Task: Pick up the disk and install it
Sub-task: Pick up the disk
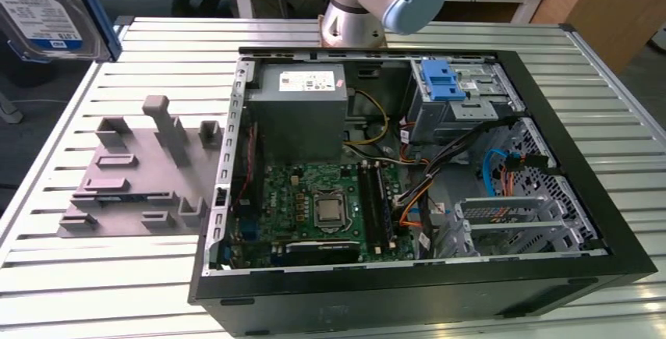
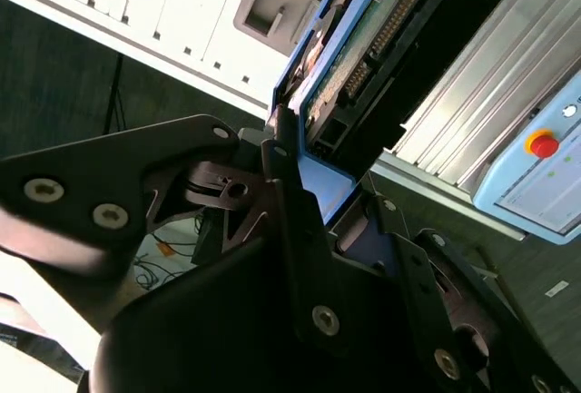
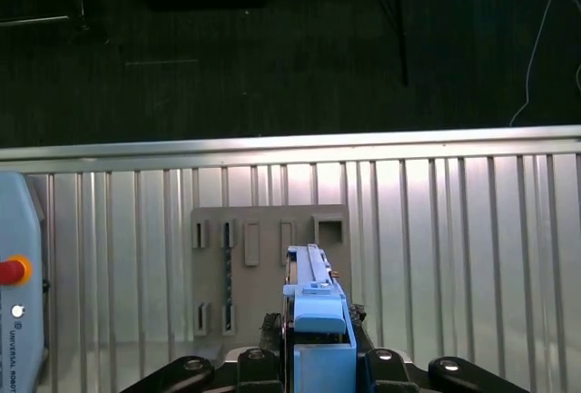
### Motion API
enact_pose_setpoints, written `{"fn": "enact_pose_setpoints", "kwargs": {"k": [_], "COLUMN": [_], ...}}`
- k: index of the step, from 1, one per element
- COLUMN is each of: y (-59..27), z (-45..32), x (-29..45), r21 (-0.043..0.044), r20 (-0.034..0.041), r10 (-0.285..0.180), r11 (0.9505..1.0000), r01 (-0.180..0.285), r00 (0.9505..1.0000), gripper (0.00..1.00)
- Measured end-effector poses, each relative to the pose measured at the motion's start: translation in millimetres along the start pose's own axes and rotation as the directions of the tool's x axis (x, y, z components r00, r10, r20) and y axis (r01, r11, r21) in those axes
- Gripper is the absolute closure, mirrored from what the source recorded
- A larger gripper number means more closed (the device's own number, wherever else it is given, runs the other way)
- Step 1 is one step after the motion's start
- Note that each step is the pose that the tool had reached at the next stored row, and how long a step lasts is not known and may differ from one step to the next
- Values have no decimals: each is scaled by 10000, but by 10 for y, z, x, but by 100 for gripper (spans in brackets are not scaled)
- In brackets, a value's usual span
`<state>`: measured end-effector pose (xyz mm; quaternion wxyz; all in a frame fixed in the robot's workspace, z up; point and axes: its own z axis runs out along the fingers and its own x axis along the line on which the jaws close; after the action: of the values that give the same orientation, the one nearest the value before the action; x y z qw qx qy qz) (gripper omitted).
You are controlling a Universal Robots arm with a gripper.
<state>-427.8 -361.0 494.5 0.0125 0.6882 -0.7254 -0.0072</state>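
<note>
Black gripper (image 2: 318, 195) clamped on blue-bracketed silver hard-drive disk (image 1: 42, 8), raised above grey slotted fixture plate (image 3: 263, 266), exterior view's far left.

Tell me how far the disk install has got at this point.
Pickup looks done: the gripper is shut on the disk, held in the air at the exterior view's left. Install remains: the disk is outside the computer case, well away from the drive cage.
</note>
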Motion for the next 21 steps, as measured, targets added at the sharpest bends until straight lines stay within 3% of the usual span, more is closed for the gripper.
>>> {"fn": "enact_pose_setpoints", "kwargs": {"k": [3,21], "y": [-6,-172], "z": [0,-4], "x": [31,38], "r21": [0,1], "r20": [0,0], "r10": [0,0], "r11": [10000,10000], "r01": [0,0], "r00": [10000,10000], "gripper": [63,63]}}
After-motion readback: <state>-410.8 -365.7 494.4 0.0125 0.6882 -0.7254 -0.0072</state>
